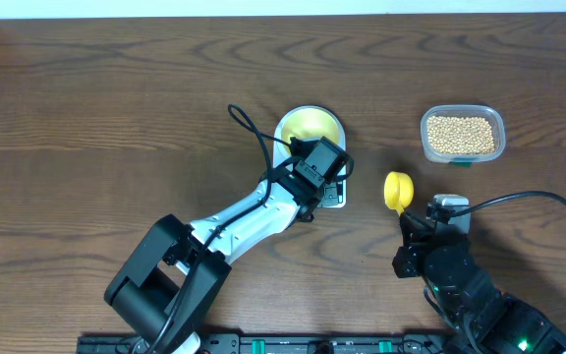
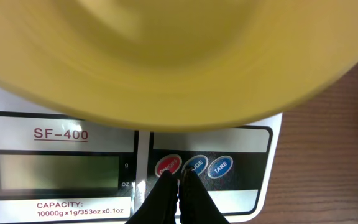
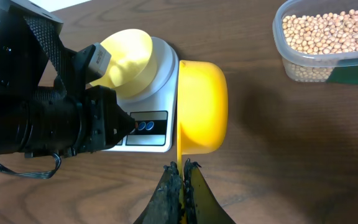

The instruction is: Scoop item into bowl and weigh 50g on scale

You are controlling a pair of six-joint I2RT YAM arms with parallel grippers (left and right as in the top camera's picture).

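Note:
The pale yellow bowl (image 1: 309,125) sits on the white scale (image 1: 335,198); it also shows in the left wrist view (image 2: 166,56) and the right wrist view (image 3: 129,59). My left gripper (image 2: 179,175) is shut and empty, its tips at the scale's red on/off button (image 2: 168,166); the display (image 2: 58,172) is blank. My right gripper (image 3: 181,167) is shut on the handle of a bright yellow measuring spoon (image 3: 202,106), held empty just right of the scale (image 3: 160,134). The beans (image 1: 461,133) lie in a clear tub (image 1: 463,157) at the far right.
The left arm (image 1: 244,211) reaches diagonally from the front left to the scale. The right arm (image 1: 460,275) is at the front right. The tub of beans also shows in the right wrist view (image 3: 328,40).

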